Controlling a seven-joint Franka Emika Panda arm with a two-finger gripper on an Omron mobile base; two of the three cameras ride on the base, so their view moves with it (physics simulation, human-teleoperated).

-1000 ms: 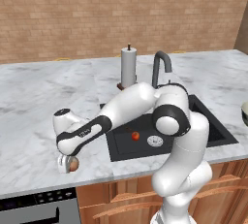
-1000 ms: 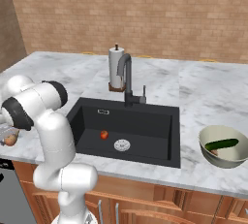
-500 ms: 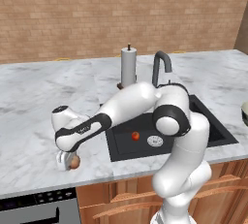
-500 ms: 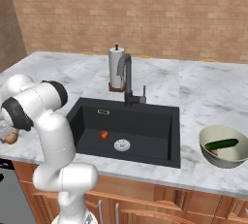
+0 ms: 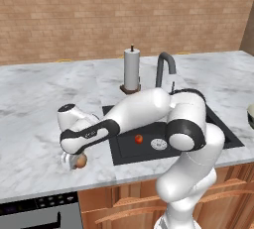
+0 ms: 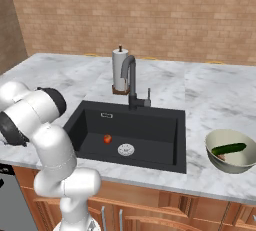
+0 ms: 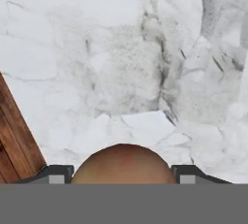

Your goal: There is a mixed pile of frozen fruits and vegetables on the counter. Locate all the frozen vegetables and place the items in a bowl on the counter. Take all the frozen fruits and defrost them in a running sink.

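Orange-tan ball [image 5: 79, 160]: held just above the marble bench [image 5: 34, 109] near its front edge, well left of the sink, directly under the lowered hand; in the hand view [image 7: 124, 164] it lies between the two dark fingertips.
Fingers [image 7: 54, 174]: one tip on each side of the orange-tan ball, right against its flanks. They are clamped on it.
Gripper [image 5: 74, 161]: low over the bench, pointing down, with the arm stretched left across the front of the sink.
Sink [image 6: 165, 125]: black basin set in the bench, holding a small red ball [image 6: 107, 139] on its floor just left of the round silver drain [image 6: 125, 149]; the same ball shows in the left base view [image 5: 139, 138].
Faucet [image 6: 131, 82]: dark gooseneck behind the basin; whether water runs cannot be told.
Bowl [image 6: 215, 142]: pale round bowl on the bench to the right of the sink, holding the green cucumber-like stick [image 6: 228, 149] lying across it, with a small brownish lump [image 6: 222, 158] beneath it.
Paper towel roll [image 5: 131, 69]: upright behind the sink.
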